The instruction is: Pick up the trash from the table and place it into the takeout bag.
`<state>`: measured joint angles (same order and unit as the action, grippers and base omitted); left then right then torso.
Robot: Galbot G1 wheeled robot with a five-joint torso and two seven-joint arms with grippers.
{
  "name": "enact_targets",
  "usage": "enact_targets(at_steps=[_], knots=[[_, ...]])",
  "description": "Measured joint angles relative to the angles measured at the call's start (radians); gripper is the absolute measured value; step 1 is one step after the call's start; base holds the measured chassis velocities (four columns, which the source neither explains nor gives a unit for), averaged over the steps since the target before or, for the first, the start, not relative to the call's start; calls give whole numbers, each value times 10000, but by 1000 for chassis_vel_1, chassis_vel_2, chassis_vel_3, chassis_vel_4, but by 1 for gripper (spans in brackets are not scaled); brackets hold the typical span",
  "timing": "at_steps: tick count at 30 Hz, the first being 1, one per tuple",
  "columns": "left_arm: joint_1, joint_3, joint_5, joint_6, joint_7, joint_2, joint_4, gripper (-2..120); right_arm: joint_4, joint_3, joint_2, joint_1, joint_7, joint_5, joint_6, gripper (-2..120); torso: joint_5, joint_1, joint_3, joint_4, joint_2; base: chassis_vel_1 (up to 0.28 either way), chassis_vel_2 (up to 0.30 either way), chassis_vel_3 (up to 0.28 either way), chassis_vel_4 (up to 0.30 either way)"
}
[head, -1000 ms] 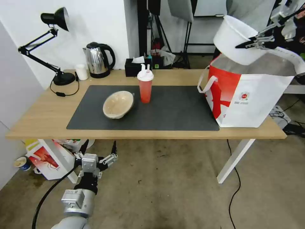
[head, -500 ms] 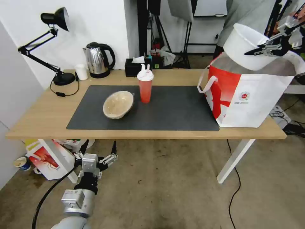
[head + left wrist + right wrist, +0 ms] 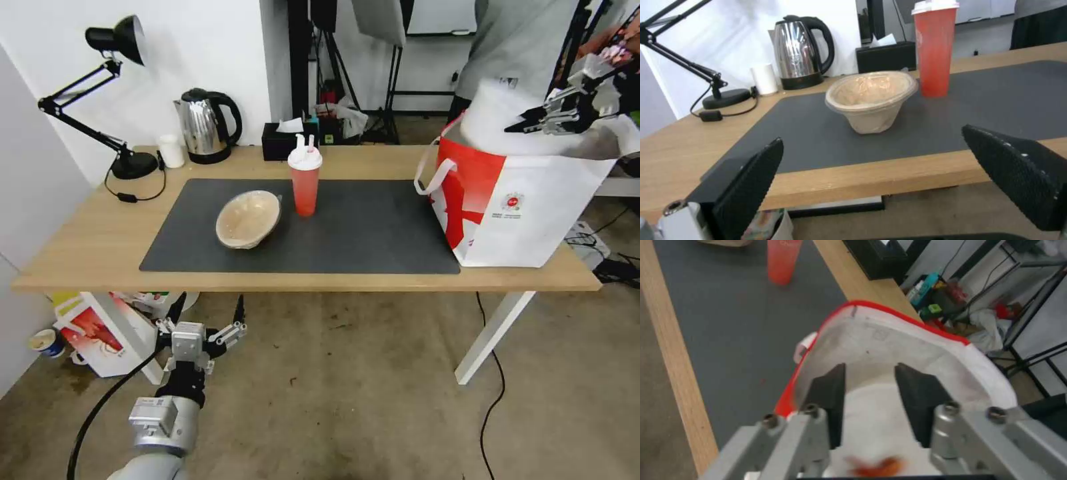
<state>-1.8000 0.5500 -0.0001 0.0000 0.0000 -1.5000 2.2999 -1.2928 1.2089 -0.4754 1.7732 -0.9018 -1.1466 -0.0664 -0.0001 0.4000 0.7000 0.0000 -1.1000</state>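
The big white bowl (image 3: pixel 490 113) is blurred and sunk into the mouth of the takeout bag (image 3: pixel 527 207), which stands at the table's right end. My right gripper (image 3: pixel 528 121) hovers just above the bag's rim (image 3: pixel 907 320), fingers (image 3: pixel 831 403) apart, with the white bowl (image 3: pixel 876 430) and red shells below them. The beige paper bowl (image 3: pixel 248 219) lies tilted on the dark mat (image 3: pixel 373 233), with the red lidded cup (image 3: pixel 305 183) upright beside it. My left gripper (image 3: pixel 208 310) hangs open in front of the table's front edge (image 3: pixel 87 280), facing the paper bowl (image 3: pixel 870 96) and cup (image 3: pixel 933 50).
Along the table's back edge stand a black desk lamp (image 3: pixel 133 165), a steel kettle (image 3: pixel 207 127), a small white cup (image 3: pixel 172 152) and a black tissue box (image 3: pixel 287 140). Boxes (image 3: pixel 100 333) sit under the left end. A person in grey (image 3: pixel 520 40) stands behind the bag.
The right gripper carried the white bowl rightward and down over the bag. The bowl now drops into the bag's mouth and the fingers have parted. The left arm stayed still.
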Motion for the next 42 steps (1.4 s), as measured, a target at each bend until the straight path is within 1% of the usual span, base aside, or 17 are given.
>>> enact_targets(at_steps=[4, 7, 8, 10, 12, 14, 16, 18, 20, 22, 24, 25, 29, 30, 35, 40, 42], knots=[[0, 0, 0, 0, 0, 0, 0, 100, 4, -20, -18, -27, 16, 1, 6, 42, 0, 0, 0, 0, 0, 0, 0, 0, 0], [-1, 0, 0, 0, 0, 0, 0, 100, 5, -146, -30, -140, 21, 2, 14, 59, 0, 0, 0, -1, 0, 0, 0, 0, 0], [-1, 0, 0, 0, 0, 0, 0, 100, 5, -146, -30, -140, 21, 2, 14, 59, 0, 0, 0, -1, 0, 0, 0, 0, 0], [0, 0, 0, 0, 0, 0, 0, 100, 21, -179, -31, -177, 19, 2, 23, 69, 1, 0, 0, 0, 0, 0, 0, 0, 0], [0, 0, 0, 0, 0, 0, 0, 100, 29, -189, -32, -188, 18, 2, 26, 72, 0, 0, 0, 0, 0, 0, 0, 0, 0], [0, 0, 0, 0, -1, 0, 0, 100, 26, -194, -27, -214, 43, 2, 36, 82, 0, 0, 0, 0, 0, 0, 0, 0, 0], [0, 0, 0, 0, 0, 0, 0, 100, -184, -256, 67, -295, 486, -127, 173, 92, 0, 0, 0, 0, 0, 0, 0, 0, 0], [0, 0, 0, 0, 0, 0, 0, 100, -424, -334, 162, -352, 924, -366, 310, 96, -1, 0, 0, -1, 0, 0, 0, 0, 0], [0, 0, 0, 0, 0, 0, 0, 100, -610, -372, 238, -389, 1204, -568, 379, 98, 0, 0, 0, -1, 0, 0, 0, 0, 0], [0, 0, 0, 0, 0, 0, 0, 100, -1560, -720, 596, -754, 2447, -1372, 620, 100, 1, 0, 0, 2, 0, 0, 0, 0, 0], [0, 0, 0, 0, 0, 0, 0, 100, -2342, -1042, 905, -1190, 3236, -1830, 794, 100, 0, 0, 0, 0, 0, 0, 0, 0, 0], [0, 0, 0, 0, 0, 0, 0, 100, -2342, -1042, 905, -1190, 3236, -1830, 794, 100, 0, 0, 0, 0, 0, 0, 0, 0, 0], [0, -1, 0, 0, 0, 0, 0, 100, -4085, -1221, 1612, -1813, 4859, -2839, 1123, 100, -1, 0, -1, 0, 0, 0, 0, 0, 0], [0, -1, 0, 0, 0, 0, 0, 100, -4085, -1221, 1612, -1813, 4859, -2839, 1123, 100, -1, 0, -1, 0, 0, 0, 0, 0, 0], [0, 0, 0, 0, 0, 0, 0, 100, -6053, -1206, 2574, -2168, 6402, -3736, 1737, 100, -1, -1, -1, 0, -1, 0, 0, 0, 0], [0, 0, 0, 0, 0, 0, 0, 100, -6899, -1120, 3135, -2204, 6885, -4026, 2021, 100, -1, 0, 0, 1, 0, 0, 0, 0, 0], [0, 0, 0, 0, 0, 0, 0, 100, -7690, -1097, 3659, -2206, 7604, -3962, 2388, 100, 0, -1, 0, 0, 0, 0, 0, 0, 0]])
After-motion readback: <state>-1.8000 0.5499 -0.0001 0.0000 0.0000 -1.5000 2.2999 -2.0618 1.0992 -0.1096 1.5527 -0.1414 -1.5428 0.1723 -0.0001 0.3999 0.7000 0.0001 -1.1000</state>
